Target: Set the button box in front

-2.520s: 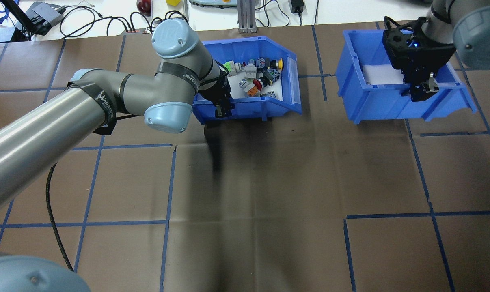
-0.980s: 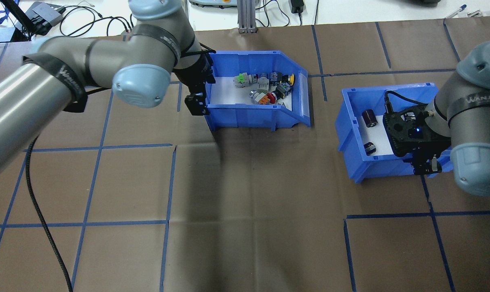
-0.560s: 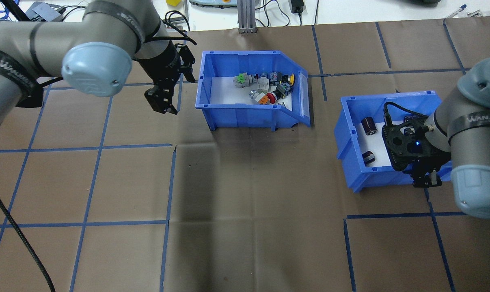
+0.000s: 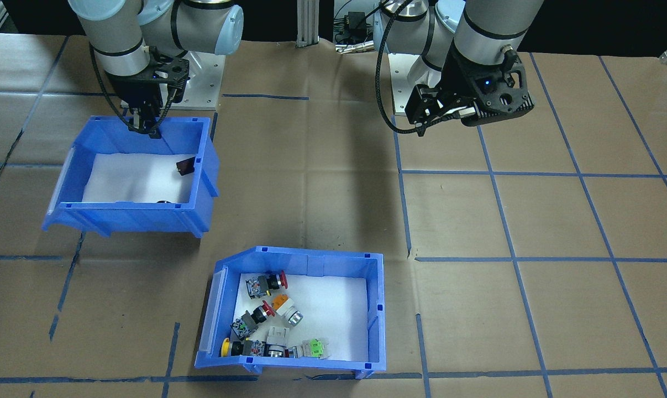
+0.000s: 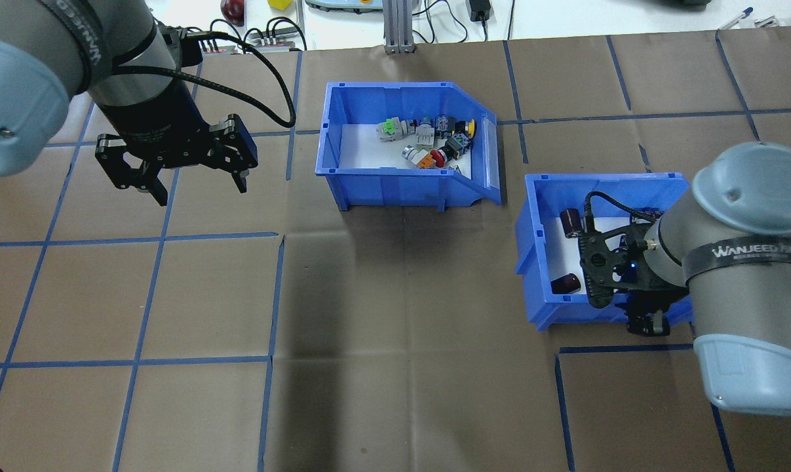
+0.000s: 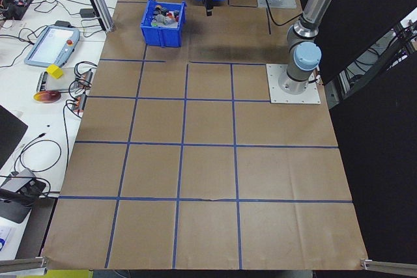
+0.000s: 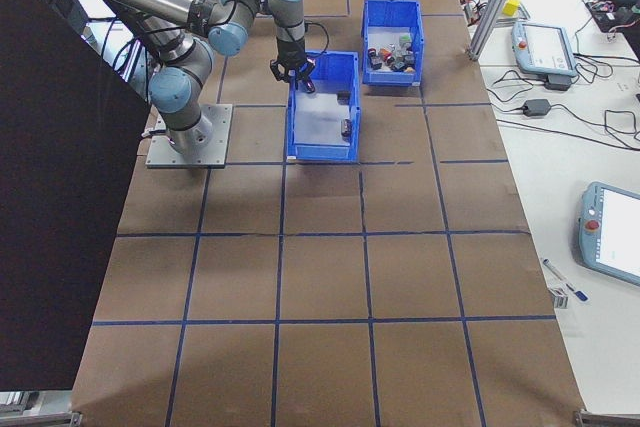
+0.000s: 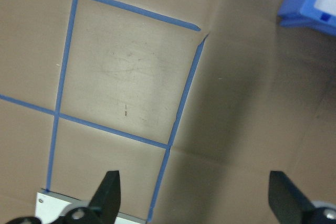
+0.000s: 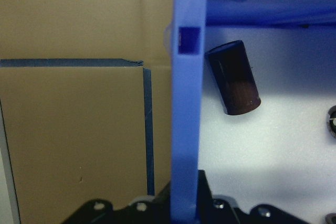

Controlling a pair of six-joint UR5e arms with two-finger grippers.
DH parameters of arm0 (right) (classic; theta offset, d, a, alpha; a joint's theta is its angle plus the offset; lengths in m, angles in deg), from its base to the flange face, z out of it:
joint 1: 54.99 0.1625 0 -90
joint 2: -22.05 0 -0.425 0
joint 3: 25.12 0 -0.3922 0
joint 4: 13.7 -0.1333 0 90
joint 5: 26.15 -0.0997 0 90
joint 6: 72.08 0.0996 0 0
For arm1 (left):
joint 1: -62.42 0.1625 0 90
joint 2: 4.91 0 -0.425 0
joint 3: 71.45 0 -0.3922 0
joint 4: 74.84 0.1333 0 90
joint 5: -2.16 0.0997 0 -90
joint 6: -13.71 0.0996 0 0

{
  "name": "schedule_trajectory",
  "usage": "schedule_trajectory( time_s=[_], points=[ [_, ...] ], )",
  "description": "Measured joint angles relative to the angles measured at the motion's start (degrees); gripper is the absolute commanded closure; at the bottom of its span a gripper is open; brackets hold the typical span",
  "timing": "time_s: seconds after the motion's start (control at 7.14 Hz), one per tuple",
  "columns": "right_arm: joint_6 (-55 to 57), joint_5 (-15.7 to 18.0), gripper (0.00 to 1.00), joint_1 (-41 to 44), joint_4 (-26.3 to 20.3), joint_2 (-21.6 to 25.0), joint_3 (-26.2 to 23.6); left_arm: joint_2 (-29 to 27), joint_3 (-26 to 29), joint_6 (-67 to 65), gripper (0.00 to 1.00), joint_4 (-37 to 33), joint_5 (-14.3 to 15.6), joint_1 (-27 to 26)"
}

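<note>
Brown paper with blue tape lines [image 5: 395,295] covers the worktop [image 4: 322,193]. At far left of the overhead view, left gripper [image 5: 192,187] hangs over bare paper, fingers spread wide apart and holding nothing; wrist view confirms both fingertips [image 8: 107,195] well separated above a tape crossing.

To that gripper's right, well apart from it, sits the button box [image 5: 395,180]: blue open-top bin, white foam floor, upright on the paper. Inside, clustered toward the far right corner, lie small push-button switches [image 5: 428,137] with green, red, orange and yellow caps. Seen from the front-facing camera, the button box [image 4: 374,309] stands at the edge farthest from the robot's bases, ahead of both grippers.

Further right, nearer the robot, the right gripper holds up off the paper a second blue bin [image 5: 539,282] with dark cylinders [image 5: 571,221] on white foam. Right gripper [image 5: 647,322] is clamped on this bin's near wall, one finger inside and one outside; wrist camera shows the blue wall [image 9: 186,129] running straight between the fingers, with one dark cylinder [image 9: 233,77] just beyond.
</note>
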Motion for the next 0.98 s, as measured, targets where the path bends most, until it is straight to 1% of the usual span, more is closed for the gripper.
schedule_trajectory(
  time_s=[0.14, 0.28, 0.56, 0.7, 0.98],
  points=[
    [3.82, 0.01, 0.94, 4.17, 0.3, -0.3, -0.02, 0.65, 0.21, 6.98, 0.01, -0.28, -0.23, 0.06],
    [7.67, 0.02, 0.94, 8.29, 0.52, -0.56, -0.02, 1.05, 0.31, 10.92, 0.01, -0.4, -0.29, 0.11],
    [15.05, 0.06, 0.94, 15.92, 0.69, -1.07, -0.02, 0.94, 0.54, 12.93, 0.01, -0.54, -0.37, 0.23],
    [18.81, 0.24, 0.94, 19.49, 1.29, -2.32, 0.05, 0.98, 0.69, 13.3, 0.02, -0.38, -0.44, 0.25],
    [25.69, 0.86, 0.94, 26.4, 5.93, -6.67, 0.33, 1.02, 0.78, 14.4, 0.02, 0.92, -0.02, 0.22]
  ],
)
